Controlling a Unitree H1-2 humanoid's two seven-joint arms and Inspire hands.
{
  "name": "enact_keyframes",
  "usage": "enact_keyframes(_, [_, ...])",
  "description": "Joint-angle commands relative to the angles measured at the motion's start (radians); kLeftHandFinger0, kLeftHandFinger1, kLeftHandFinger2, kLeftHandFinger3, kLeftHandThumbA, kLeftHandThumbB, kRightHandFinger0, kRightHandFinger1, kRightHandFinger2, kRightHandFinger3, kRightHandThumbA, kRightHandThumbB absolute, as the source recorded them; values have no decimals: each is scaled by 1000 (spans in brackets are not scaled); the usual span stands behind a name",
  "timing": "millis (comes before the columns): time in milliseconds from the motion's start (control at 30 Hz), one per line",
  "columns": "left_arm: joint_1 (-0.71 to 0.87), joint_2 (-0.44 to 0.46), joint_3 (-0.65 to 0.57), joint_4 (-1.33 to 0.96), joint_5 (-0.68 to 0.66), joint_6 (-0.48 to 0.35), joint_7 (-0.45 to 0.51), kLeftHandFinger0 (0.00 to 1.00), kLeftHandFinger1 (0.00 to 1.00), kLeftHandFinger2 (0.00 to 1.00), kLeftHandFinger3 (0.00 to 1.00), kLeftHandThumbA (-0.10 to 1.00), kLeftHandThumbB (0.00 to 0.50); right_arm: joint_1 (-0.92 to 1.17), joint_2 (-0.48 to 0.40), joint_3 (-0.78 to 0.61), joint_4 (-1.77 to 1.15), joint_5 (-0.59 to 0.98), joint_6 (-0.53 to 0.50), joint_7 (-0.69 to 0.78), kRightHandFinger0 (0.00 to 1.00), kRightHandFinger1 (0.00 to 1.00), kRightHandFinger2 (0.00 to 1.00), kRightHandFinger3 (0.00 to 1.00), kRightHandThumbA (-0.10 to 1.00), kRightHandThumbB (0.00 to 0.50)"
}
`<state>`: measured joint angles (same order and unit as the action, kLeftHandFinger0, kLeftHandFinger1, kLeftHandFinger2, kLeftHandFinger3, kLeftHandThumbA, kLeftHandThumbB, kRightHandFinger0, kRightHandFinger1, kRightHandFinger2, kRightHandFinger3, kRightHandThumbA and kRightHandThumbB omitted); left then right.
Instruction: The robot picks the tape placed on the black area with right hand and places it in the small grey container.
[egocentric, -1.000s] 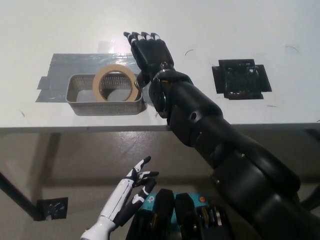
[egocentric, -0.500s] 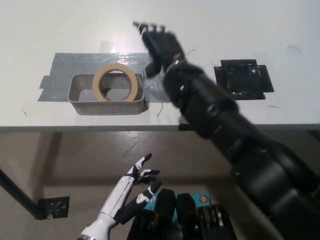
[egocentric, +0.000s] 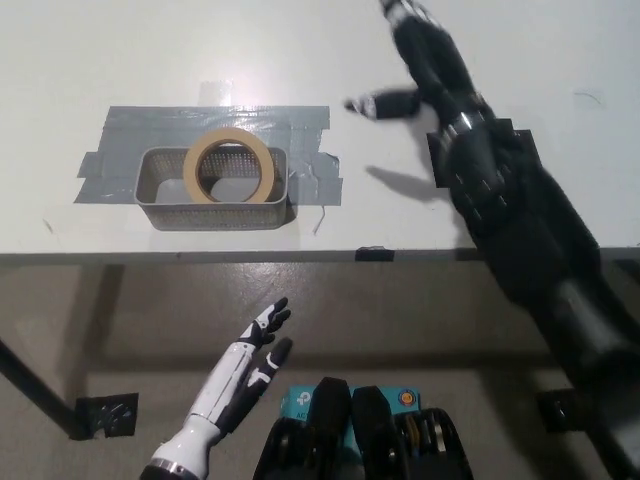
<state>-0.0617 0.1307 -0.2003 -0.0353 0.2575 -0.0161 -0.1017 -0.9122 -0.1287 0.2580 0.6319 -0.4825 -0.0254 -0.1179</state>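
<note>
While one tape (egocentric: 229, 166) leans in one container (egocentric: 160, 190) — right hand (egocentric: 425, 55) empty.

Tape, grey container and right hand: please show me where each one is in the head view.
tape (egocentric: 229, 150), head view, upper rim of the roll
grey container (egocentric: 160, 190), head view, left mesh wall
right hand (egocentric: 425, 45), head view, back of the hand

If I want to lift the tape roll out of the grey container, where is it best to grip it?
Probably the raised upper arc of the tape roll, from above. It leans tilted in the small grey container, its top edge above the rim and its hole open, so fingers can pinch through there.
</note>
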Motion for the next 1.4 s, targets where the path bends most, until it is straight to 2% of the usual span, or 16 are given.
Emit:
enact_keyframes(0, [-65, 18, 120, 27, -142, -43, 16, 1000, 1000, 1000, 1000, 1000, 115, 467, -145, -310, -911, 462, 97, 116, 1000, 1000, 1000, 1000, 1000, 302])
enact_keyframes(33, [-66, 21, 127, 29, -145, -43, 17, 1000, 1000, 1000, 1000, 1000, 115, 494, -143, -308, -929, 472, 94, 116, 1000, 1000, 1000, 1000, 1000, 298])
enact_keyframes(67, [-72, 21, 133, 35, -144, -41, 20, 1000, 1000, 1000, 1000, 1000, 134, 573, -131, -308, -969, 533, 69, 111, 1000, 1000, 1000, 1000, 1000, 237])
enact_keyframes(133, [-73, 21, 139, 34, -143, -30, 22, 1000, 1000, 1000, 1000, 1000, 149, 629, -111, -299, -989, 571, 51, 104, 1000, 1000, 1000, 1000, 1000, 229])
enact_keyframes(233, [-57, 17, 145, 34, -152, -34, 18, 1000, 1000, 1000, 1000, 1000, 113, 736, -74, -258, -960, 529, -26, 82, 1000, 1000, 1000, 1000, 1000, 171])
enact_keyframes(333, [-55, 13, 150, 35, -151, -37, 13, 1000, 1000, 1000, 1000, 1000, 114, 747, -69, -259, -961, 527, -24, 88, 1000, 1000, 1000, 1000, 1000, 170])
enact_keyframes(367, [-43, 9, 147, 45, -150, -53, 11, 1000, 1000, 1000, 1000, 1000, 105, 817, -39, -240, -876, 530, -81, 91, 1000, 1000, 1000, 1000, 1000, 170])
enact_keyframes(467, [-34, 2, 147, 55, -143, -70, 15, 1000, 1000, 1000, 1000, 1000, 89, 855, -14, -236, -747, 532, -148, 104, 1000, 1000, 1000, 1000, 1000, 163])
enact_keyframes(567, [-10, 12, 167, 37, -150, -62, 11, 1000, 1000, 1000, 1000, 1000, 90, 865, 17, -225, -657, 530, -140, 129, 1000, 1000, 1000, 1000, 1000, 157])
enact_keyframes(600, [-9, 11, 169, 36, -145, -62, 14, 1000, 1000, 1000, 1000, 1000, 86, 863, 18, -225, -639, 549, -138, 148, 1000, 1000, 1000, 1000, 1000, 138])
enact_keyframes(733, [5, 5, 176, 29, -146, -59, 12, 1000, 1000, 1000, 1000, 1000, 85, 868, 19, -226, -638, 558, -123, 170, 1000, 1000, 1000, 1000, 989, 140])
enact_keyframes(767, [19, 9, 173, 33, -134, -71, 14, 1000, 1000, 1000, 1000, 1000, 73, 876, 25, -229, -635, 577, -113, 180, 1000, 1000, 1000, 1000, 993, 128])
enact_keyframes(867, [39, 14, 180, 33, -132, -76, 12, 1000, 1000, 1000, 1000, 1000, 82, 887, 43, -226, -628, 576, -87, 180, 1000, 1000, 1000, 1000, 1000, 171])
enact_keyframes(1067, [73, 14, 184, 30, -121, -87, 18, 1000, 1000, 1000, 1000, 1000, 88, 899, 44, -210, -595, 546, -111, 195, 1000, 1000, 1000, 1000, 995, 189])
enact_keyframes(1367, [94, 23, 183, 22, -120, -80, 12, 1000, 1000, 1000, 1000, 1000, 102, 917, 45, -193, -582, 532, -127, 214, 1000, 1000, 1000, 1000, 977, 170])
